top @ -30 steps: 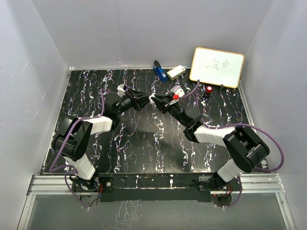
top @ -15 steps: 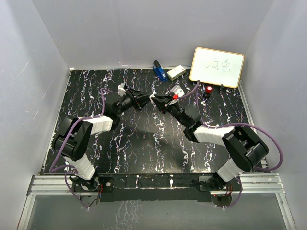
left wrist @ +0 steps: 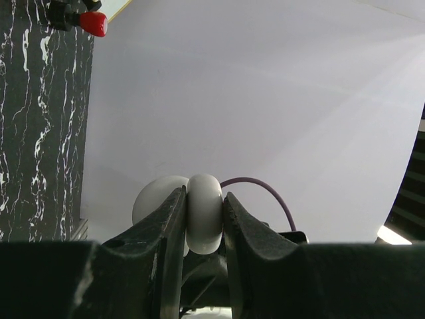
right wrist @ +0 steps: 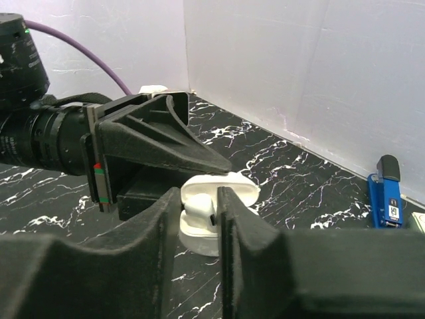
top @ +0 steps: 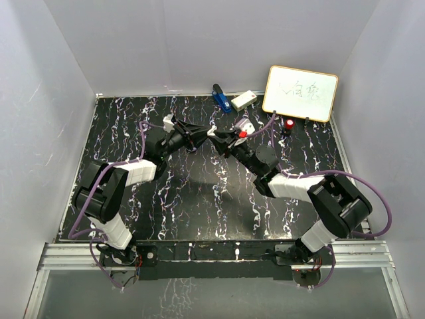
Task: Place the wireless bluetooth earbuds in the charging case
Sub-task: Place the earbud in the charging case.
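Your left fingers (left wrist: 174, 229) are closed firmly on the charging case (left wrist: 204, 212), pinching the white pebble across its rounded sides. A second pale lobe beside it looks like the lid swung open. The case sits at the far middle of the counter (top: 199, 199), where your two arms meet tip to tip.

Your right fingers (right wrist: 163, 232) stand a narrow gap apart with something white directly between them. You can't tell from these views whether they are squeezing it or only flanking it. You also can't tell whether that white part is a bud or the body of the case. None of the earbuds can be picked out for certain in any view.

Expect the case to be light, rigid and glossy, so a pinch on its curved sides could let it twist or pop out. Keep your hold on the lower shell and off the lid, since the hinge is likely the weak spot.

A bud will be lighter still and easy to flick away. Take it by the head with gentle pressure, leaving the stem free to drop into its well.
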You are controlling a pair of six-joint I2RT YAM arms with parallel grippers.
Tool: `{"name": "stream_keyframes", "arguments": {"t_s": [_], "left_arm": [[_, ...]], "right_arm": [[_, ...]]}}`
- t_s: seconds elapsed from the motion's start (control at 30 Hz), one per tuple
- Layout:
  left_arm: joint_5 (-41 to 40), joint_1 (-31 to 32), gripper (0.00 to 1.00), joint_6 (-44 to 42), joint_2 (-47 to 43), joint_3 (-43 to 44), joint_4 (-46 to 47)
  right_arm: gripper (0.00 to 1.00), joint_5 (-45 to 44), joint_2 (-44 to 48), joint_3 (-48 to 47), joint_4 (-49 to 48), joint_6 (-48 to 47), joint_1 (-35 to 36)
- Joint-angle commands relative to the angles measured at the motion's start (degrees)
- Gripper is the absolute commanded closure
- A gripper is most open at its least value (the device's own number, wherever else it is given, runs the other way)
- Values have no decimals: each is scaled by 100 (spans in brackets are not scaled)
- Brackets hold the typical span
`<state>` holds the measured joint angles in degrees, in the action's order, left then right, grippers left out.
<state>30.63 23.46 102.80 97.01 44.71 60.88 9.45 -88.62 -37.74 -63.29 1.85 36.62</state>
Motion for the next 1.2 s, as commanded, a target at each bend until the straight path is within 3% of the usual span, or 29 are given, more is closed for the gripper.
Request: {"name": "stream_keyframes", "arguments": {"t_s": [0.0, 0.23, 0.53, 0.77, 0.93, 1.17], "left_arm": [[57, 53, 100, 134, -177, 383, 363], [8, 44, 100, 109, -100, 331, 362], [-5, 3, 100, 143, 54, 158, 512], [8, -64, 100, 179, 59, 151, 559], [-144, -160, 100, 277, -2, 62, 644], [-1106, -211, 100, 411, -231, -191, 527]], "right_arm": [[67, 47, 111, -124, 74, 53, -2], [51, -150, 444, 6, -255, 49, 2], [44, -1222, 996, 127, -213, 39, -5], [39, -2285, 1048, -337, 1187, 270, -6], [38, -3067, 884, -1109, 3112, 760, -18], [32, -2631, 705, -669, 2706, 571, -15]]}}
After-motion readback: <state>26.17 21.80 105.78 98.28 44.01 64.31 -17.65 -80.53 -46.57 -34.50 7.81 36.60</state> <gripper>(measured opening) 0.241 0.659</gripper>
